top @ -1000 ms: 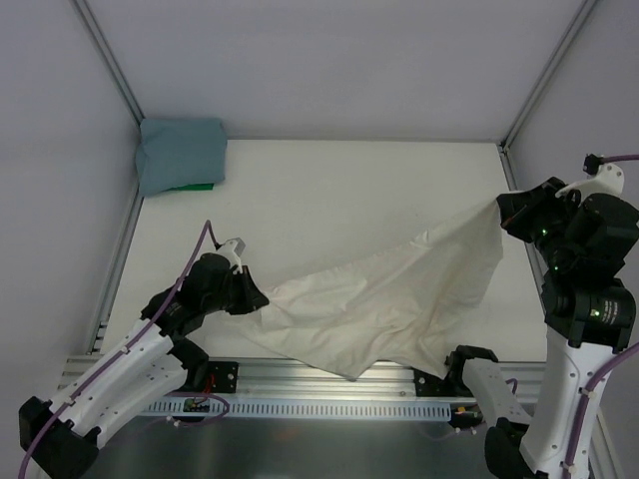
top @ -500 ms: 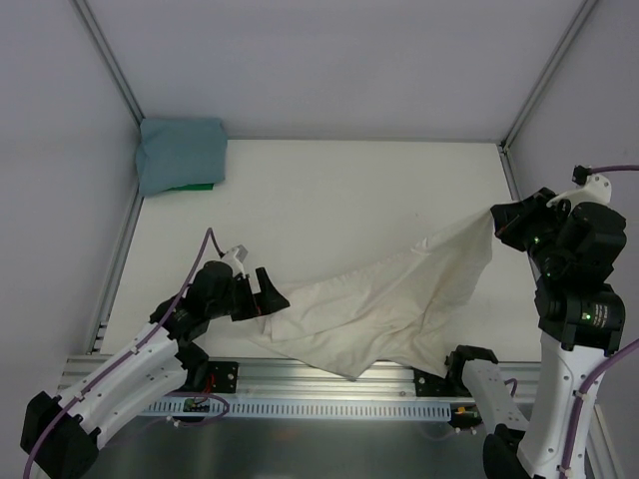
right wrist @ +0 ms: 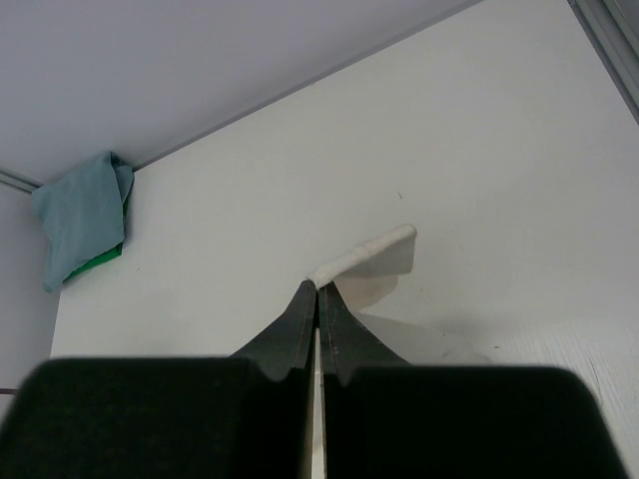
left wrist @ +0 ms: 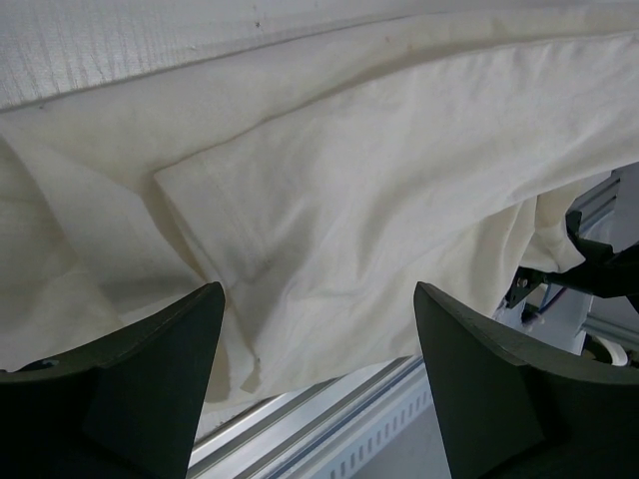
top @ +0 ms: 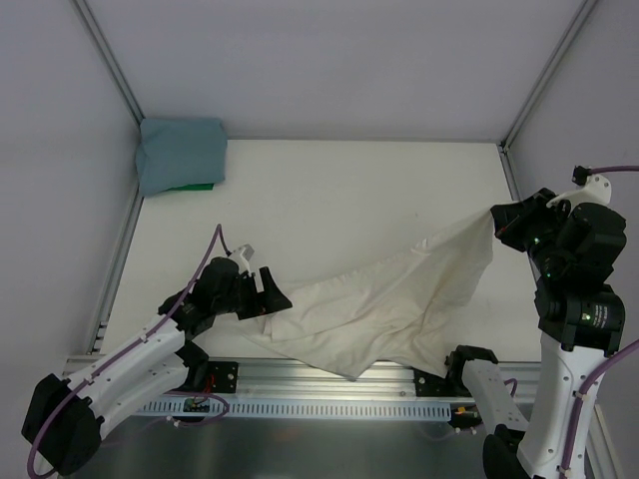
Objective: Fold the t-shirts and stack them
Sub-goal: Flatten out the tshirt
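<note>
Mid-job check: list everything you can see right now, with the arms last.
cream t-shirt: one, off-white, spread across the near part of the table, its near edge hanging over the rail, its right end lifted.
teal t-shirt: one, dusty teal-blue, in the far-left corner.
green item: one, green, showing from under the teal t-shirt; cannot tell what it is.
table: one, white.
rail: one, silver, along the near edge.
left gripper: one, black, open over the cream t-shirt's left end.
right gripper: one, black, shut on the cream t-shirt's right end.
</note>
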`<state>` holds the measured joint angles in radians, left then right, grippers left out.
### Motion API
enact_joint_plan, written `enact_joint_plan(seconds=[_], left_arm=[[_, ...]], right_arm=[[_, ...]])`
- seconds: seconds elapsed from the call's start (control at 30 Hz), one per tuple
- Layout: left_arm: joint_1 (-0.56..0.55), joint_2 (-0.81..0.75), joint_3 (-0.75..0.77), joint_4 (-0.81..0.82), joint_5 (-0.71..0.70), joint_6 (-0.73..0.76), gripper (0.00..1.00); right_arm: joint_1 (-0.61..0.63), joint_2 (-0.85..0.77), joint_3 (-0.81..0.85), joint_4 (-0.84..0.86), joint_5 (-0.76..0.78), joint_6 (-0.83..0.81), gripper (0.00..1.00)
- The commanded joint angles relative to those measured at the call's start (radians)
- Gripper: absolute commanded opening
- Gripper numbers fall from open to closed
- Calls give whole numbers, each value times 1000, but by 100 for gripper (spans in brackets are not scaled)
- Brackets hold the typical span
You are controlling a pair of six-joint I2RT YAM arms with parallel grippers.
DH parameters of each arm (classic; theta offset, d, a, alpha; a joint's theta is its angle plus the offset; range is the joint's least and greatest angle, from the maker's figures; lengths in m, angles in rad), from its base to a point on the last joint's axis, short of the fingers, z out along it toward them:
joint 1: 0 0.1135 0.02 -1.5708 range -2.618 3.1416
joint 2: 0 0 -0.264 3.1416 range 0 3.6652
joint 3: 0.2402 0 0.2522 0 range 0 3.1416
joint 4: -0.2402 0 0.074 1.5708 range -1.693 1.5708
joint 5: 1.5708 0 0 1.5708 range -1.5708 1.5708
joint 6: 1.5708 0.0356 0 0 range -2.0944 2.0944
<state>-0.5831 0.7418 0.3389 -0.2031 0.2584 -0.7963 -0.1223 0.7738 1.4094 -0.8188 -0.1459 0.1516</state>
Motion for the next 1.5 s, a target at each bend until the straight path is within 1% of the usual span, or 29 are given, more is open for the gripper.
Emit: enact_joint_plan(seconds=[0.0,0.13,0.37,0.57,0.63,0.67,0.7,0.73,0.77,0.87,0.93,1.0,1.03,1.07,1.13,1.17,1.23,1.27,1.33,1.37,1.43,1.47], left_arm=[[-3,10,0,39,-10,22,77],[-4,21,-24,79,-19,23,76],[-4,89,-43,132,-15,19,74],[-4,102,-57,168,-16,11,73],[-3,102,-57,168,-22,12,63],[-3,99,-57,171,-31,16,52],[-3,96,-55,171,-41,14,36],[-3,93,-54,168,-48,12,3],[-4,84,-48,165,-60,14,0],[-4,27,-23,130,-103,22,0],[-4,-33,3,64,-152,41,0],[-3,-76,60,1,-198,61,0],[-3,-122,81,-66,-246,74,0],[-3,-146,128,-97,-261,98,0],[-3,-209,184,-181,-347,139,0],[-4,-226,249,-205,-372,158,0],[-3,-248,323,-266,-418,227,0],[-4,-246,404,-284,-462,252,0],[-3,-225,486,-320,-504,323,0],[-4,-214,558,-343,-533,351,0],[-4,-191,639,-361,-570,406,0],[-3,-187,656,-367,-594,428,0]], right_arm=[[-2,-7,6,64,-1,-14,0],[-2,-4,5,66,-4,-14,0],[-2,2,14,64,-3,-20,0],[-2,5,13,63,2,-21,0],[-2,7,11,64,0,-21,0],[-2,7,11,64,-3,-21,0],[-2,7,8,66,-3,-21,0],[-2,7,7,64,-3,-21,0],[-2,7,3,64,-3,-21,0],[-2,7,-1,63,-3,-24,0],[-2,7,-4,63,-4,-27,0],[-2,5,-9,64,-6,-27,0],[-2,7,-12,64,-7,-27,0],[-2,5,-12,64,-7,-27,0],[-2,5,-18,72,-9,-26,0],[-2,7,-18,73,-9,-24,0],[-2,10,-15,76,-14,-21,0],[-2,15,-15,78,-15,-20,0],[-2,19,-10,83,-17,-17,0],[-2,22,-10,84,-18,-15,0],[-2,24,-6,84,-17,-15,0],[-2,25,-6,84,-15,-17,0]])
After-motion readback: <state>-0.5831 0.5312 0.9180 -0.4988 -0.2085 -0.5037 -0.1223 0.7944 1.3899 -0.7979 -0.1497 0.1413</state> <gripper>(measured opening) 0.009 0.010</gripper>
